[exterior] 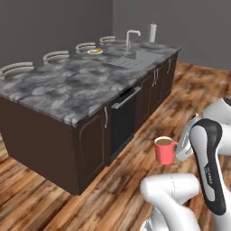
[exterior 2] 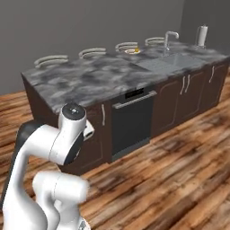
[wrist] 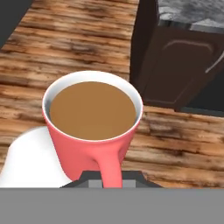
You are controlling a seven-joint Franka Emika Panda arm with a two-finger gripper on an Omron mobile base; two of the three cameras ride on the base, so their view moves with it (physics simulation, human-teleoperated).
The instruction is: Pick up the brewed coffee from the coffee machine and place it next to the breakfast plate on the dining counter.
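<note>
1. Half the job looks done: the mug (wrist: 92,127) of coffee is off the machine, and the gripper (wrist: 109,181) is clamped tight on its handle.
2. It hangs upright and full above the wood floor (exterior: 149,131), at about four o'clock from the counter (exterior: 67,85) corner in the left base view.
3. Left to do: carry it toward the plate (exterior: 94,51) at the counter's twelve o'clock edge and set it beside it.
</note>
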